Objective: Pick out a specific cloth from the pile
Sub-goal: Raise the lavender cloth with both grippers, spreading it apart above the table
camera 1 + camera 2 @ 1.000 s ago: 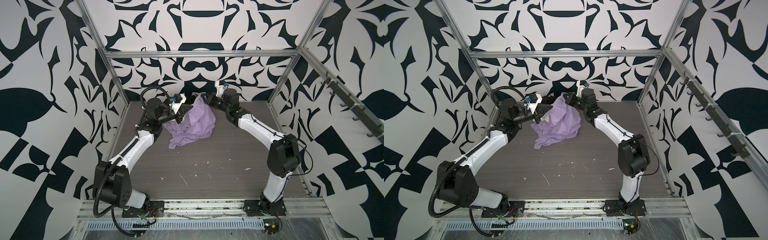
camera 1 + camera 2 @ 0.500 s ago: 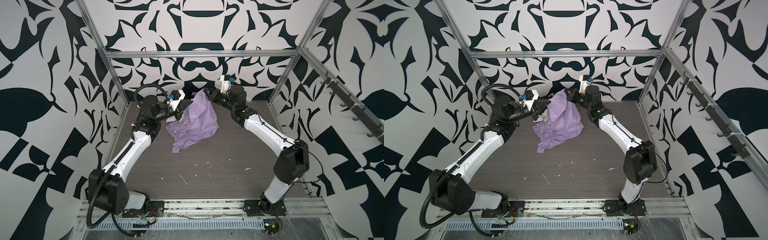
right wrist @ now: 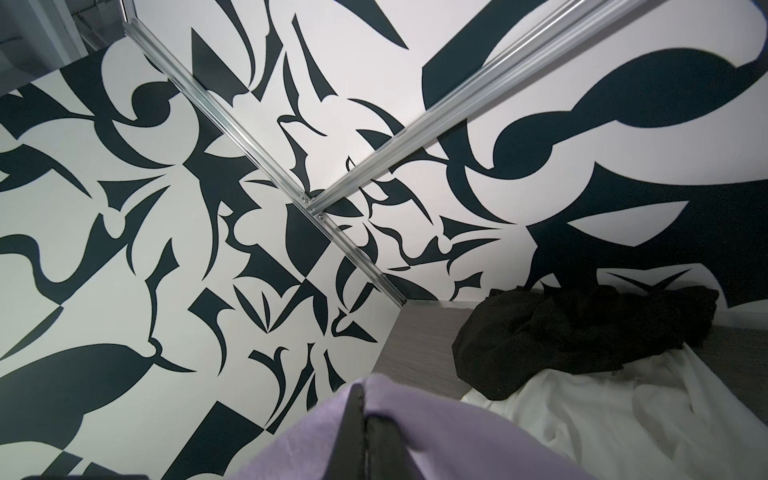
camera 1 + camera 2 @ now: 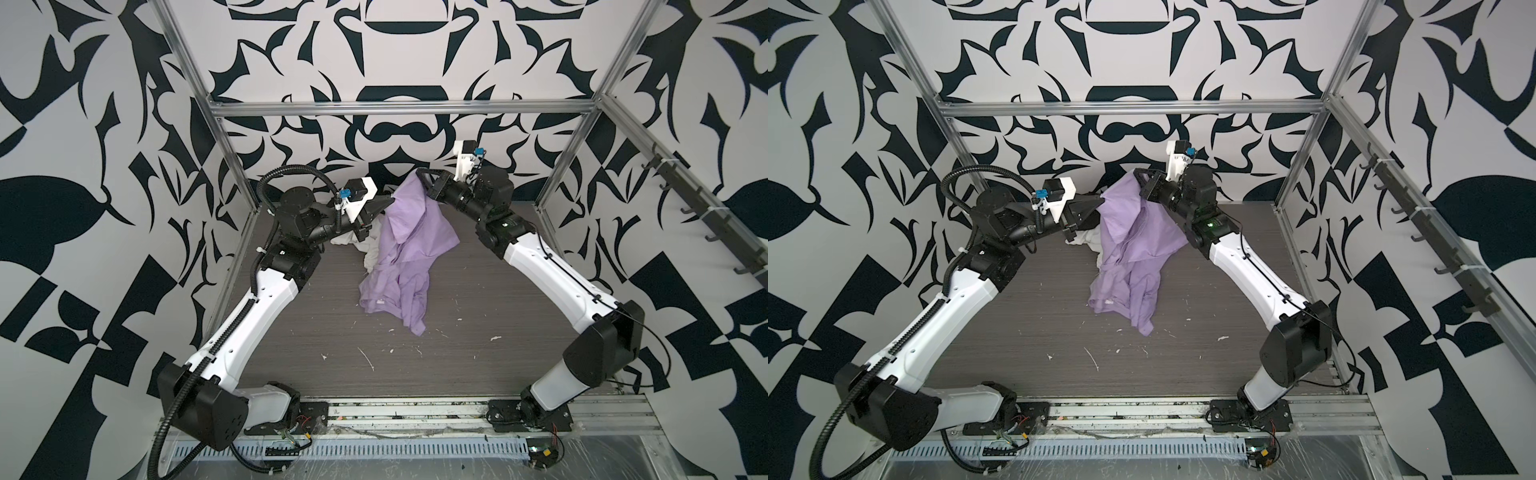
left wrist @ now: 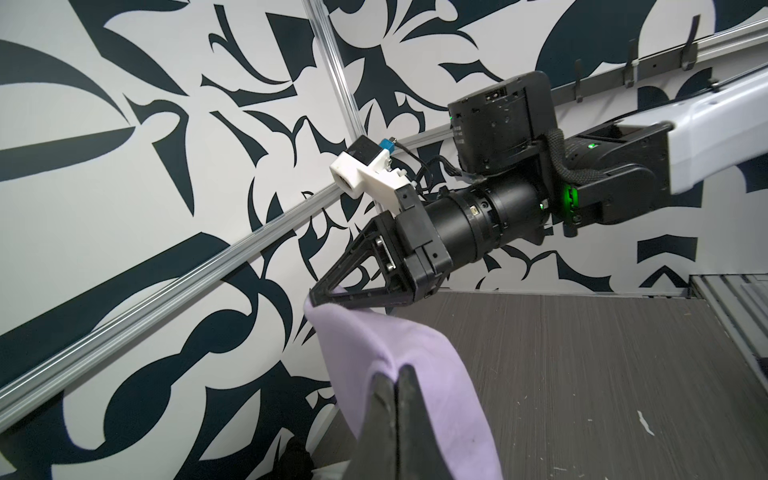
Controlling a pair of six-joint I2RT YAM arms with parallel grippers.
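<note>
Over the grey wood-grain table, the soft lavender fabric garment hangs lifted, its tail resting beside the crumpled white cloth. The black left gripper and right gripper each pinch its upper edge. Snagged folds could drag the white cloth along.

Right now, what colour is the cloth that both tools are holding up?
Plain lavender, a light purple; the cloth shows best in a top view.

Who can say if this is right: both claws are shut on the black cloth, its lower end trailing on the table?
Not black: both top views show the left claw and right claw shut on the lavender cloth, lower end trailing on the table.
</note>
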